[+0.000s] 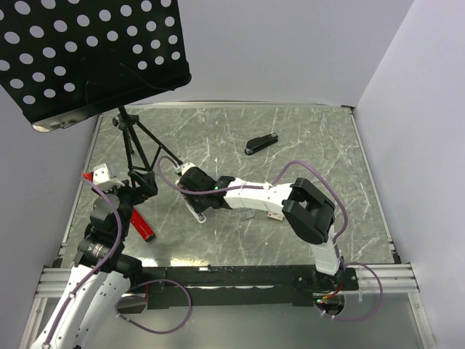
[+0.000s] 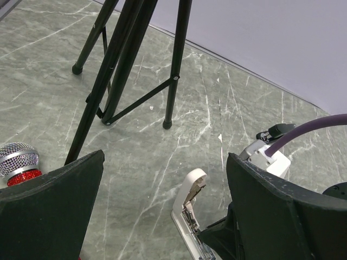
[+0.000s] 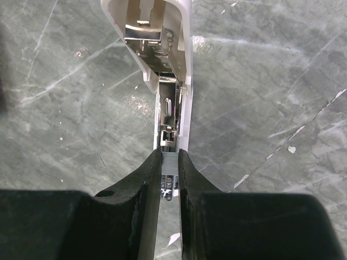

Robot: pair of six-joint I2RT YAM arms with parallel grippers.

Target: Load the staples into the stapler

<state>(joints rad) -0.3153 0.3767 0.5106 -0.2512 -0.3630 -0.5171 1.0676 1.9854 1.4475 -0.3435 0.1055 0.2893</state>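
Observation:
A white stapler (image 3: 174, 32) lies on the marble table with its top swung open and its metal channel (image 3: 167, 111) bared. My right gripper (image 3: 169, 158) is shut on a short grey strip of staples (image 3: 169, 164), held right over the near end of that channel. From above, this gripper (image 1: 196, 202) points down at the stapler (image 1: 198, 214). A tiny pale staples box (image 1: 275, 215) lies beside the right forearm. My left gripper (image 2: 162, 216) stands wide open just left of the stapler (image 2: 191, 208), holding nothing.
A black stapler (image 1: 260, 144) lies farther back at centre. A red microphone (image 1: 143, 224) lies by the left arm. The tripod legs (image 2: 171, 81) of a music stand (image 1: 94, 58) rise behind the left gripper. A microphone head (image 2: 18, 161) sits at its left.

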